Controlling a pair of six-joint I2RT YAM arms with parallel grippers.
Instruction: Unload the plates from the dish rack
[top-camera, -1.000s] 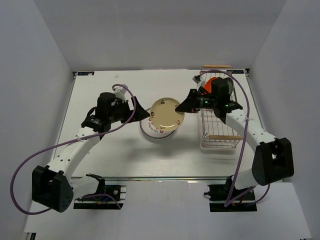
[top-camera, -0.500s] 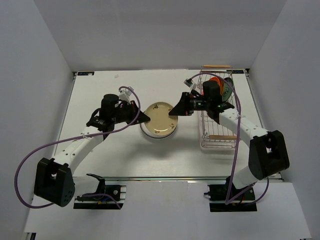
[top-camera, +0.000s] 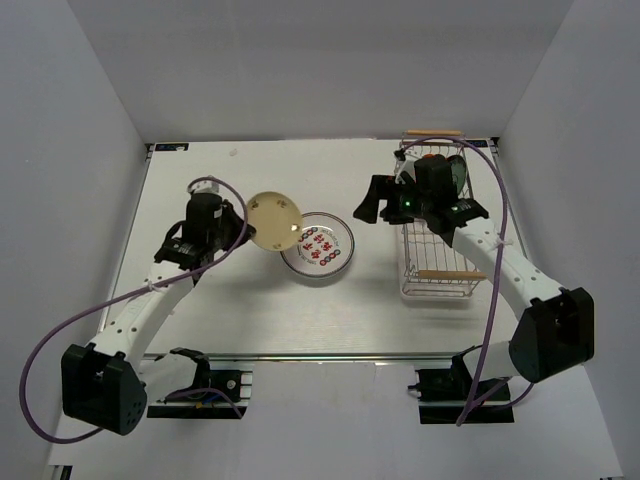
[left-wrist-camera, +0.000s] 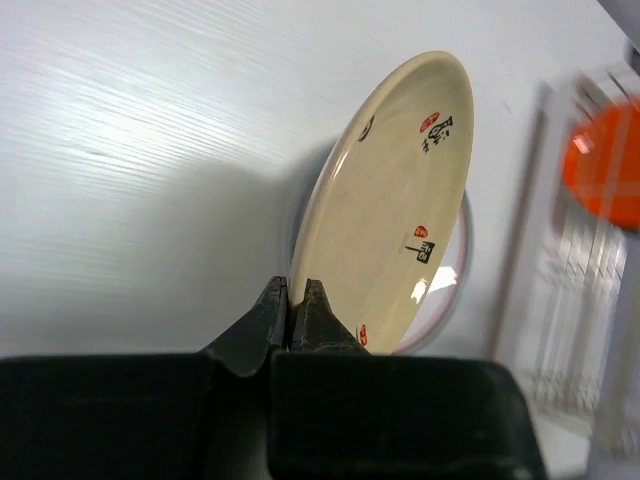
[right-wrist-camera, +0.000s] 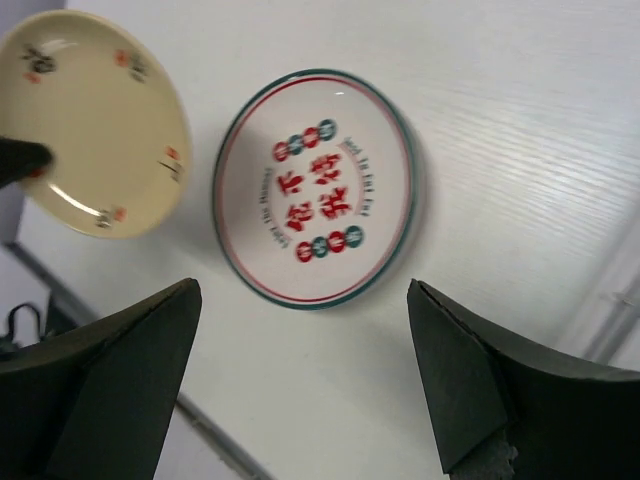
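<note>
My left gripper (top-camera: 243, 228) (left-wrist-camera: 296, 300) is shut on the rim of a cream plate with red marks (top-camera: 275, 222) (left-wrist-camera: 390, 200) (right-wrist-camera: 95, 130). It holds the plate tilted above the table. Just right of it, a white plate with a green-red rim ring (top-camera: 322, 248) (right-wrist-camera: 315, 188) lies flat on the table. My right gripper (top-camera: 366, 203) (right-wrist-camera: 303, 288) hangs open and holds nothing, between that plate and the dish rack (top-camera: 437, 275). An orange-red plate (top-camera: 432, 158) (left-wrist-camera: 605, 165) and a dark teal plate (top-camera: 457, 170) stand at the rack's far end, partly hidden by my right arm.
The wire rack stands along the table's right side, with a wooden handle (top-camera: 434, 132) at each end. The white table (top-camera: 230, 300) is enclosed by grey walls on three sides. Purple cables loop beside both arms.
My left gripper shut on the cream plate and carried it left, off the rimmed plate. My right gripper opened, let that plate go and drew back to the right.
</note>
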